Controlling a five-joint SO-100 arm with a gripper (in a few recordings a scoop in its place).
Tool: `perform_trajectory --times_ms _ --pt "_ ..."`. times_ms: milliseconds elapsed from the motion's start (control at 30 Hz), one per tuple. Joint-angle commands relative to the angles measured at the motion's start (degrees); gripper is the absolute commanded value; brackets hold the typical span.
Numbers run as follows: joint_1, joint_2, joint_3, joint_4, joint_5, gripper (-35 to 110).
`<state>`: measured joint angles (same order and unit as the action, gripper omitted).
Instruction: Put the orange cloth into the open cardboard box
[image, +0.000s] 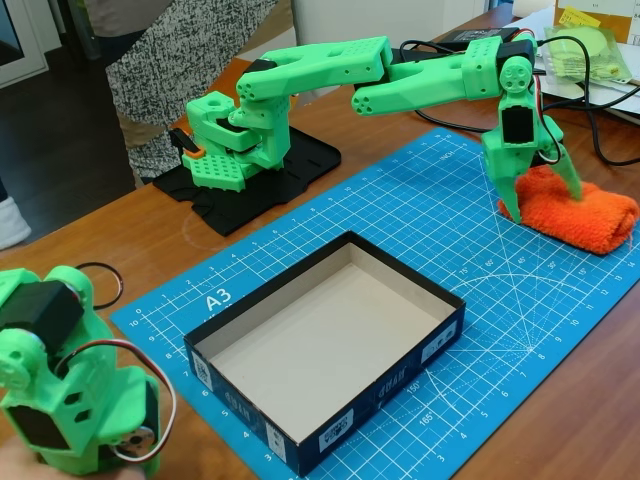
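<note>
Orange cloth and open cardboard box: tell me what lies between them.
Nothing but bare blue cutting mat lies between the orange cloth and the open cardboard box in the fixed view. The hand is at the cloth itself, not in that stretch.

The blue cutting mat (440, 250) carries the clearest writing: a white "A3" sits near its left corner, in the left middle of the frame. Small white ruler numbers run along its edges; near the bottom centre "150" and "165" can be made out, and along the right edge single digits and a "10" show, the rest too small to read. The cardboard box (400, 375) in the lower middle of the frame bears small white labels on its dark outer walls, with what look like codes and fine print, but none of that can be read.
</note>
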<state>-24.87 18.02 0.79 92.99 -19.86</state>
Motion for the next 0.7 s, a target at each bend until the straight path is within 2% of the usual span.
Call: perform_trajectory --times_ms 0,167,333,500,667 --pt "-1.05 -1.85 0.97 1.58 -0.97 -1" --pt "0.09 -0.09 0.97 1.67 1.23 -1" --pt "2.72 9.14 0.97 1.76 4.31 -1" --pt "7.38 29.36 7.73 1.76 9.67 -1" --pt "17.84 50.01 16.61 1.76 13.62 -1"
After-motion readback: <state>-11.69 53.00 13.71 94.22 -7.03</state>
